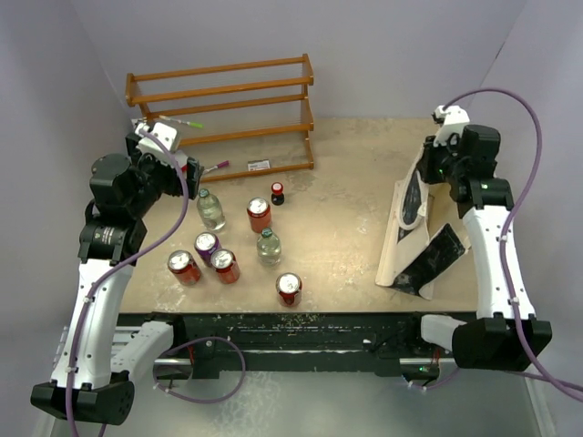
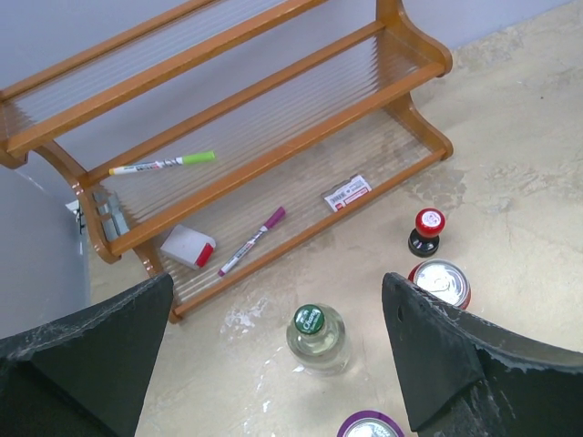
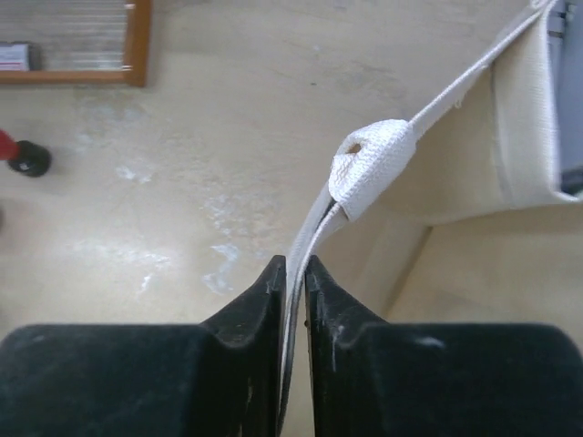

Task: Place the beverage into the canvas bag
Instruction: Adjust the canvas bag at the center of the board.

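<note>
The cream canvas bag (image 1: 406, 238) lies at the right of the table, its black panel (image 1: 435, 257) showing. My right gripper (image 1: 435, 169) is shut on the bag's strap handle (image 3: 368, 169) and holds it up; the strap runs between its jaws (image 3: 296, 266). My left gripper (image 1: 187, 169) is open and empty, hovering above a clear bottle with a green cap (image 2: 317, 335), which also shows in the top view (image 1: 210, 209). Several drinks stand in the middle-left: a red can (image 1: 259, 215), a purple can (image 1: 207, 246), a second clear bottle (image 1: 268, 246).
A wooden rack (image 1: 228, 109) stands at the back left, with markers (image 2: 250, 241) and a small white-and-red block (image 2: 188, 246) on it. A small red-capped dark bottle (image 1: 277, 192) stands before it. More red cans (image 1: 289, 289) stand near the front edge.
</note>
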You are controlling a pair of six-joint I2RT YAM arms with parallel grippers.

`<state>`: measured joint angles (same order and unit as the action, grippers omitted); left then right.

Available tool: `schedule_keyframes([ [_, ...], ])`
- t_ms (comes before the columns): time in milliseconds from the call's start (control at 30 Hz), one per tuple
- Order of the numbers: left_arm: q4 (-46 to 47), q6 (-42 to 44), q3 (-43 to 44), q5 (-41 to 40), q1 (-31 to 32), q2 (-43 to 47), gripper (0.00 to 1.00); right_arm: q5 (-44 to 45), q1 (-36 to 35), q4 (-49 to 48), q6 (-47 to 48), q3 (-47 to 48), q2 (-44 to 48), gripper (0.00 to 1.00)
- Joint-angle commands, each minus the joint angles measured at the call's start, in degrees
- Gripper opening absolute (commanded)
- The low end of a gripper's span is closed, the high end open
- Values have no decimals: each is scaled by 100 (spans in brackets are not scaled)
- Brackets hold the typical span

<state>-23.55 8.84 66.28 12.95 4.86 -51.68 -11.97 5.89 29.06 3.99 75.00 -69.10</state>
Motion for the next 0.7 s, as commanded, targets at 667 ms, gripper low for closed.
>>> schedule_keyframes([
  [667, -927, 1037, -403, 1187, -50, -416, 99, 698, -3105, -1866, -480, 718, -1102, 0],
])
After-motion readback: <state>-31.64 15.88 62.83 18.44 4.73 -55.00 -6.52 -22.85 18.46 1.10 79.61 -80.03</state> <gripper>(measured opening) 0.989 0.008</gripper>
